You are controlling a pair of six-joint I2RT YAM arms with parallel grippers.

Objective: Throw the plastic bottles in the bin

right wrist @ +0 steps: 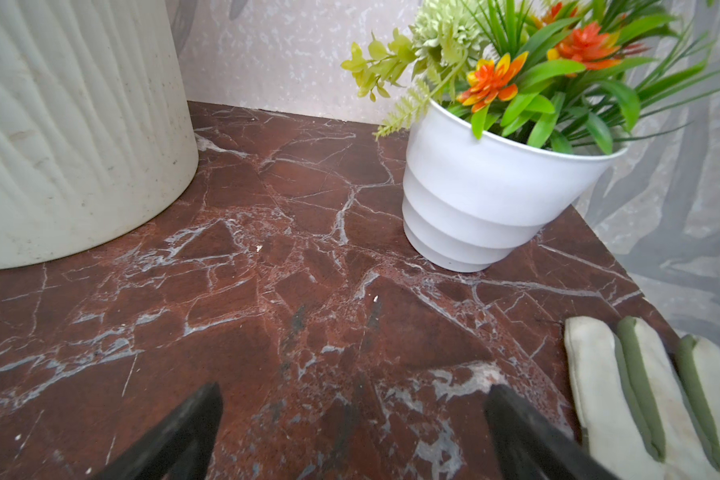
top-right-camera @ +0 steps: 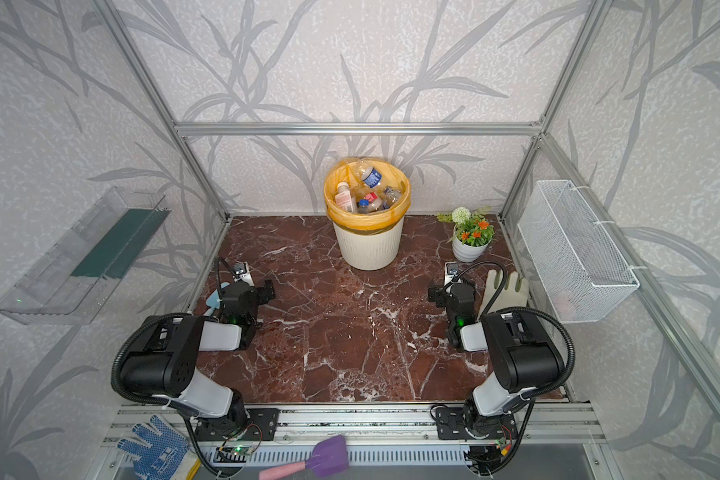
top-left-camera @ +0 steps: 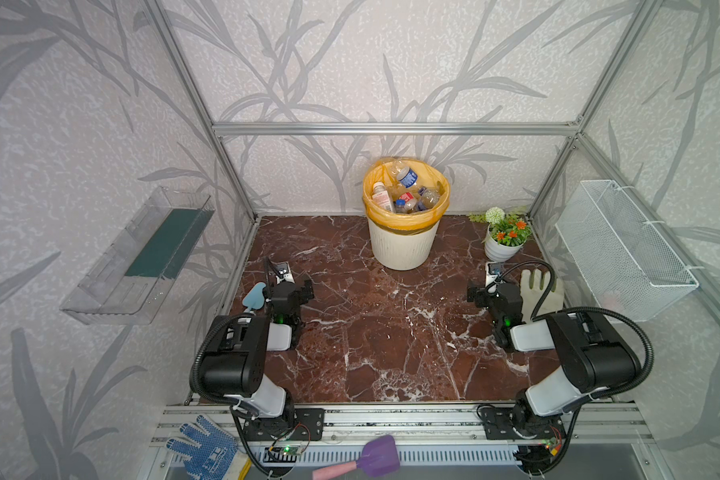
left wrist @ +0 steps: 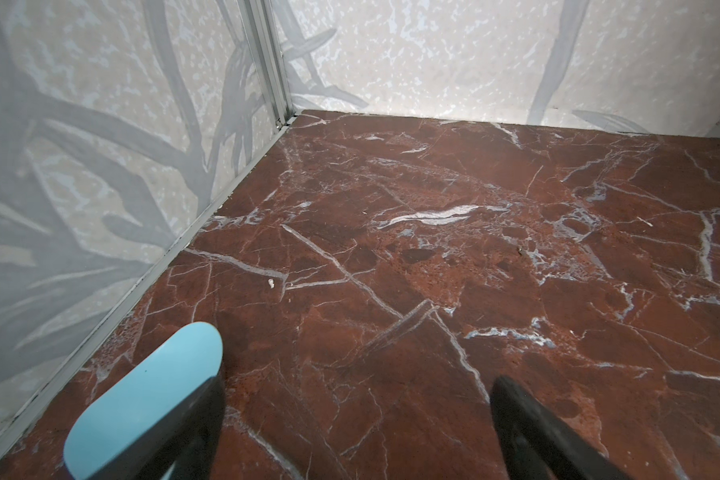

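Marble top (top-left-camera: 391, 332), bin (top-left-camera: 400, 249) w/ bottles (top-left-camera: 408, 178), lower ones hidden

Left gripper (left wrist: 356, 386): two dark fingers (left wrist: 528, 424) spread wide over bare red-brown marble tabletop (left wrist: 391, 257). Light blue rounded blade (left wrist: 150, 395) lies near the wall edge, partly hidden behind one finger. Aluminium post (left wrist: 269, 58) stands in the corner. Leaf-patterned wallpaper (left wrist: 80, 145) on both walls. Small white speck (left wrist: 271, 283) on the marble.

Left fingers (left wrist: 524, 432) spread wide, right fingers (right wrist: 520, 436) spread wide
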